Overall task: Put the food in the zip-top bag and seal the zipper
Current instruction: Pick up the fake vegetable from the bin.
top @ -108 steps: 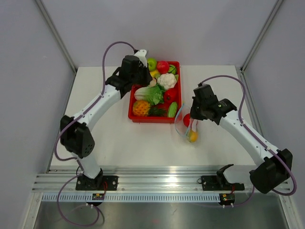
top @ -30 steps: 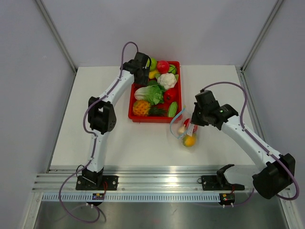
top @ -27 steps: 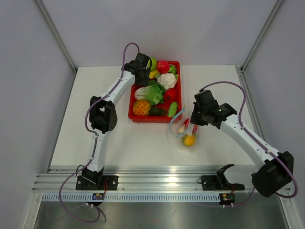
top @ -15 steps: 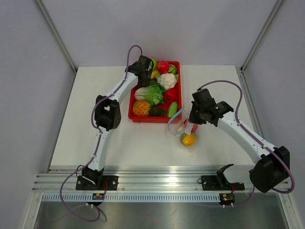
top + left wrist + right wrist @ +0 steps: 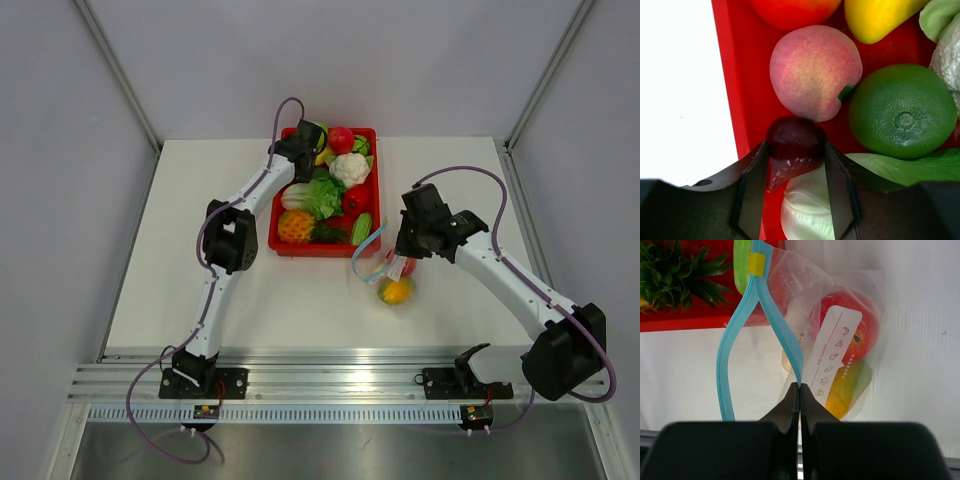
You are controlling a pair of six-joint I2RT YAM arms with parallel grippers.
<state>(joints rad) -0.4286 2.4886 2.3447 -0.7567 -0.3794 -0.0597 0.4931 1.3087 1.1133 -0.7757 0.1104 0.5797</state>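
The bag [image 5: 385, 268] is sitting by the tray [image 5: 320, 249], at its near right corner, mouth gaping, your right claw [image 5: 799, 390] pinching the zipper [image 5: 785, 335]. Your left claw [image 5: 796, 149] is gripping a dark red piece [image 5: 794, 137] at the far left corner, so the mouth is lying rightward and nearer.

We note the zip-top bag [image 5: 800, 285] as clear, crinkled, glossy plastic; the tray [image 5: 737, 75] smooth glossy red plastic; the peach [image 5: 812, 70] finely pebbled and matt.
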